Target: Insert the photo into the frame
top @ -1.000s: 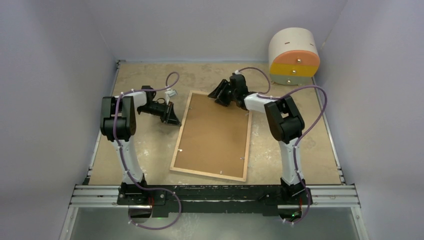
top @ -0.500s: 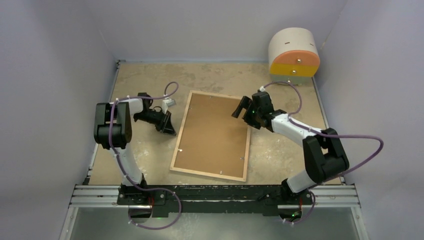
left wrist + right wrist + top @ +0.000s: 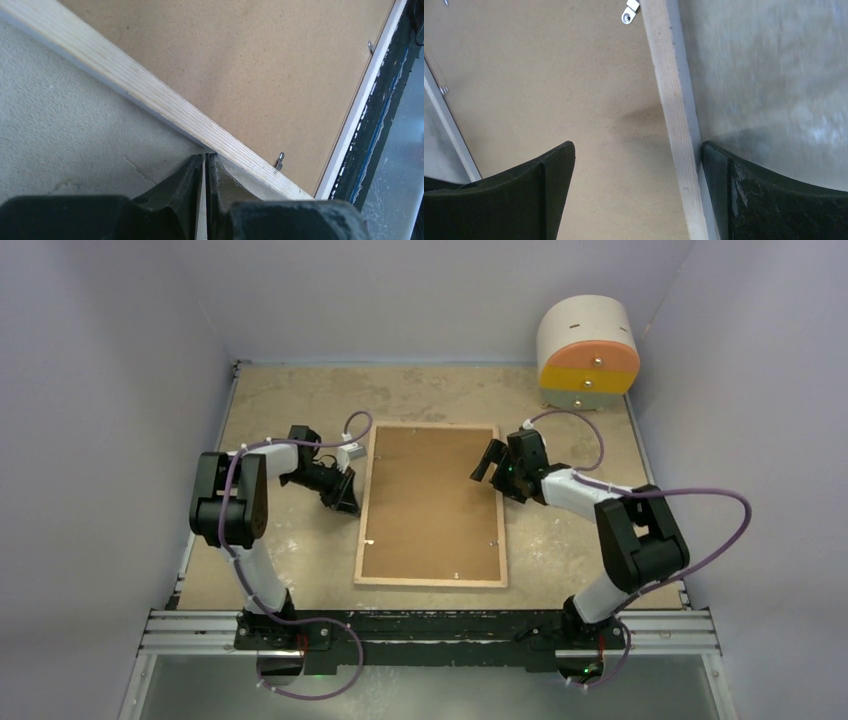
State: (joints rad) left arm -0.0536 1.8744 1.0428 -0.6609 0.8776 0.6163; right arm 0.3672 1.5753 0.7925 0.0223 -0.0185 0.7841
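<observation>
Frame [image 3: 430,582] lies rear-up, long axis near-to-far; left hand [image 3: 349,506] together, right hand [image 3: 494,478] apart.

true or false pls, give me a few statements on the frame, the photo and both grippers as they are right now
1. The frame lies rear face up, its hardboard backing showing. True.
2. The right gripper is shut. False: it is open, its fingers on either side of the frame's right rail.
3. The photo lies on the table beside the frame. False: no photo shows in any view.
4. The left gripper is at the frame's left edge, its fingers almost together. True.
</observation>
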